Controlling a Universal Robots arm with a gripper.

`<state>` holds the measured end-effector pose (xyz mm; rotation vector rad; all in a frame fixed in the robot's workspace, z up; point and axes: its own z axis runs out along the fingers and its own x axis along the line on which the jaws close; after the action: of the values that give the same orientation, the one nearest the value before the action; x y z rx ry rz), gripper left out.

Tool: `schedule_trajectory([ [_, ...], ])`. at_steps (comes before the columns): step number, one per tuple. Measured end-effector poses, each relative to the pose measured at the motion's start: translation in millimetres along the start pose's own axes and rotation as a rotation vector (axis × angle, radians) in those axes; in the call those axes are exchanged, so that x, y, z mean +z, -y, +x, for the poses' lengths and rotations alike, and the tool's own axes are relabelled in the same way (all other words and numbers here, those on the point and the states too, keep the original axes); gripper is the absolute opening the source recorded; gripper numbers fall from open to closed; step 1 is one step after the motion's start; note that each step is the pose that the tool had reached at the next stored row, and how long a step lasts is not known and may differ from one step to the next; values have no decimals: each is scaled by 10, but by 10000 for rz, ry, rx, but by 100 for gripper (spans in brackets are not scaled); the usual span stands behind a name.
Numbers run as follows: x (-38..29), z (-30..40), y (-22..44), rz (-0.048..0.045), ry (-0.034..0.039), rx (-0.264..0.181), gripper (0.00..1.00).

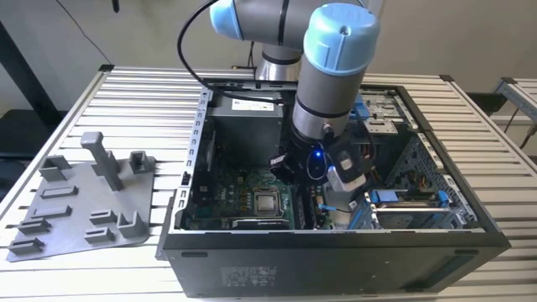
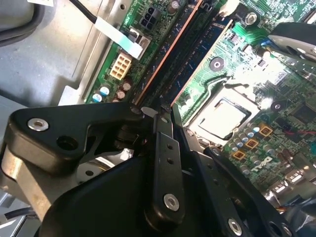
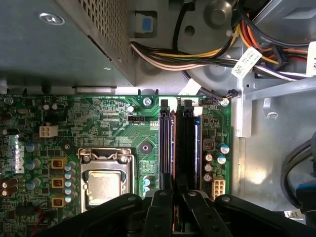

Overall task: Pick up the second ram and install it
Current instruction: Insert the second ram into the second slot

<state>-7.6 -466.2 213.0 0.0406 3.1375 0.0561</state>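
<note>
Table: you see a slatted metal table (image 1: 126,94) carrying everything.
Computer case: the open black case (image 1: 336,264) lies on its side at the exterior view's right, its green motherboard (image 3: 98,118) facing up.
Arm: the grey arm with blue joints (image 1: 331,82) reaches down into the case from the far side.
Power supply: a grey perforated box (image 3: 59,44) sits at the far end of the case, coloured cables trailing beside it.
Tray: a grey plastic holder tray (image 1: 84,201) lies on the table at the exterior view's left, well apart from the arm.
Processor: a silver square chip (image 3: 102,185) sits in its socket near the memory slots.
Gripper: the black gripper (image 3: 173,197) hangs right over the near end of the memory slots, fingers drawn narrow; you cannot tell for sure whether they pinch the stick.
Second ram: the second ram (image 3: 185,148) looks like a slim, long, black strip standing on edge in a slot, parallel to another stick just beside it, its near end running under the fingertips.
</note>
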Motion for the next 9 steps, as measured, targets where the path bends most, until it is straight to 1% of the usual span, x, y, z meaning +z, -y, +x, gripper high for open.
schedule_trajectory([
  [3,17,0,1,2,-1,0,14],
  [9,20,0,1,3,-1,1,14],
])
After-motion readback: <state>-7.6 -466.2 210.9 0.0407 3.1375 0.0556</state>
